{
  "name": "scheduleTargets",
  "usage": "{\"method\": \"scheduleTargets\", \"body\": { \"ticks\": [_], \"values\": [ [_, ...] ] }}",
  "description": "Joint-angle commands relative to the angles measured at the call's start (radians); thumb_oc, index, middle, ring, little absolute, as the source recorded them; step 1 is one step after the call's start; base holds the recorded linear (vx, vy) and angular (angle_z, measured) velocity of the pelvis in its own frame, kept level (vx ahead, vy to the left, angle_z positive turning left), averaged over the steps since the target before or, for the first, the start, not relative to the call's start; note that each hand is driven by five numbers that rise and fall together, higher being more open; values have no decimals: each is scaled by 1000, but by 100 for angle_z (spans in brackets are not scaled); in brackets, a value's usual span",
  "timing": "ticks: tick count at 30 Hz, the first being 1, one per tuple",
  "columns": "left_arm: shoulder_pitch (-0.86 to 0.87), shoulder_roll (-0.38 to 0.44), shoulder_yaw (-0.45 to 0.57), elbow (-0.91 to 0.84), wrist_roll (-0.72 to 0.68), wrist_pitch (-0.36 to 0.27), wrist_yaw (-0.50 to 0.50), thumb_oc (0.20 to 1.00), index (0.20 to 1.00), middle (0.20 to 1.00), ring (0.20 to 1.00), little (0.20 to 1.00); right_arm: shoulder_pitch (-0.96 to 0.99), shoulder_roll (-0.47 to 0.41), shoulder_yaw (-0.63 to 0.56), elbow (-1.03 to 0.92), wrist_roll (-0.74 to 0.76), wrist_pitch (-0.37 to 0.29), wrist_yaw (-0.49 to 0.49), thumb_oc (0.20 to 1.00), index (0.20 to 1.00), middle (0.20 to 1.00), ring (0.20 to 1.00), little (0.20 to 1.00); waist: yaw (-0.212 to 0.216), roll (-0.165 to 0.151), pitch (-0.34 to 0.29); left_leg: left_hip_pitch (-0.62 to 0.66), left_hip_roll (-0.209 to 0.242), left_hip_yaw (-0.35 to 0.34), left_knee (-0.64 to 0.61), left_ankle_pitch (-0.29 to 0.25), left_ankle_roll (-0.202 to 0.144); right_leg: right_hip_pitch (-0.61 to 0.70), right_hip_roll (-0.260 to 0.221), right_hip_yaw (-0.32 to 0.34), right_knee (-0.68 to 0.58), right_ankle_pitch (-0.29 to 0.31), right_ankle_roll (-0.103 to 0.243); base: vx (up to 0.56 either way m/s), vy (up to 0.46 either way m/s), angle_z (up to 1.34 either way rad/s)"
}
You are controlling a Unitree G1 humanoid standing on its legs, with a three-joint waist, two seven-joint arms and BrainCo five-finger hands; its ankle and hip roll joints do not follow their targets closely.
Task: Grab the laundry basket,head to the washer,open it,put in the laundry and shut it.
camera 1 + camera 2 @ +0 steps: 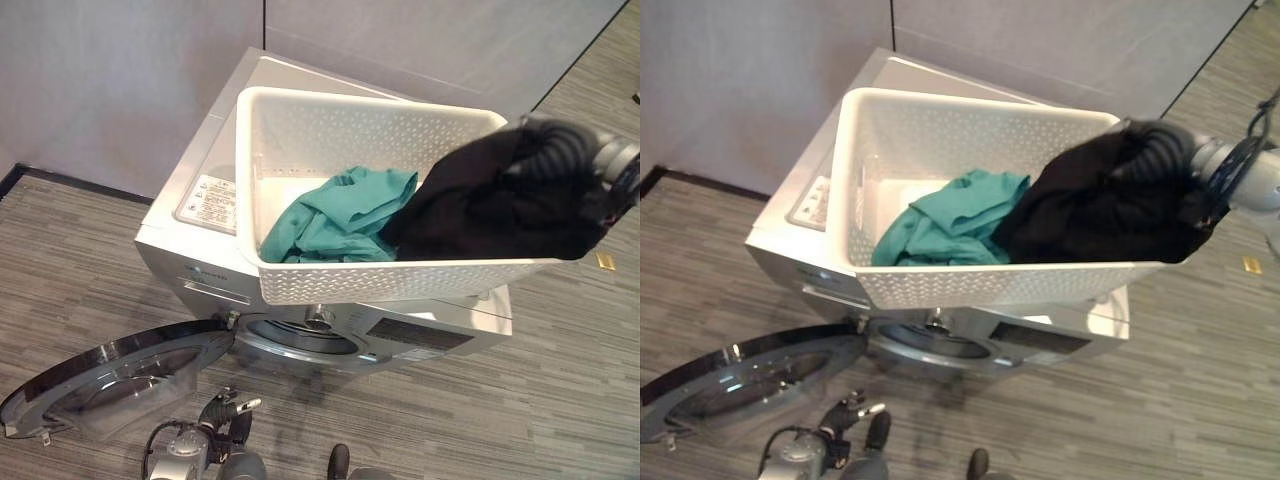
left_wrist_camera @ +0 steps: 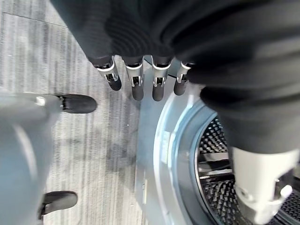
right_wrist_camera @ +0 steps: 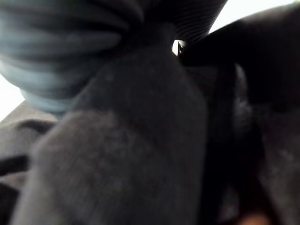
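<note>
A: Right hand [image 1: 1160, 165]? Fingers buried in the black garment [image 1: 500, 205]; cannot tell its grip.
B: Basket [image 1: 300, 140] sits on the washer [image 1: 200, 215], holding black and teal cloth [image 1: 340, 215]. Door [image 1: 110, 380] hangs open. Left hand [image 2: 140, 84], fingers straight, holds nothing, beside the drum [image 2: 215, 178].

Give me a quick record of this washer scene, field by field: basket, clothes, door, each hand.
basket: white laundry basket resting on top of the washer
clothes: teal garment and black garment inside the basket
door: washer door swung open, drum exposed
right hand: right hand buried in the black garment, fingers hidden
left hand: left hand open, by the drum opening
</note>
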Motion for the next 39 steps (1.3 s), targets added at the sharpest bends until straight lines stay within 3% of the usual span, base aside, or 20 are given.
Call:
{"method": "scheduleTargets", "body": {
  "ticks": [1,7,12,19,27,39],
  "values": [
    [-12,21,-36,43,-11,-21,38,1000,1000,1000,1000,1000,-140,44,-94,107,91,-47,-197,200,200,200,200,200,31,-6,-68,49,86,19,3,-103,23,-77,-74,14,118,54,42,19,-1,-3],
    [-26,25,-44,71,-3,-23,55,1000,1000,1000,1000,1000,-273,98,-90,152,115,-75,-288,200,200,200,200,200,33,-5,-82,59,83,22,3,-110,25,-70,-73,21,118,57,40,3,1,-1],
    [-50,27,-56,79,-6,-25,86,1000,1000,1000,1000,1000,-415,209,-82,230,117,-103,-402,200,200,200,200,200,42,1,-93,71,80,13,3,-117,29,-58,-68,24,114,55,36,4,0,1],
    [-66,31,-60,66,1,-20,109,1000,1000,1000,1000,1000,-437,290,-139,268,72,-102,-489,200,200,200,200,200,57,3,-99,74,76,1,3,-122,33,-47,-66,23,105,57,33,0,0,0],
    [-59,41,-46,34,29,-28,122,1000,1000,1000,1000,1000,-348,281,-271,182,2,-130,-566,200,200,200,200,200,65,2,-103,82,74,-4,3,-133,39,-37,-66,26,97,64,35,0,0,0],
    [-45,75,-21,-66,48,-39,135,1000,1000,1000,1000,1000,-317,231,-335,144,-39,-138,-604,200,200,200,200,200,65,-7,-107,78,75,17,90,-189,50,-27,-59,73,81,57,29,-11,3,-7]
  ]
}}
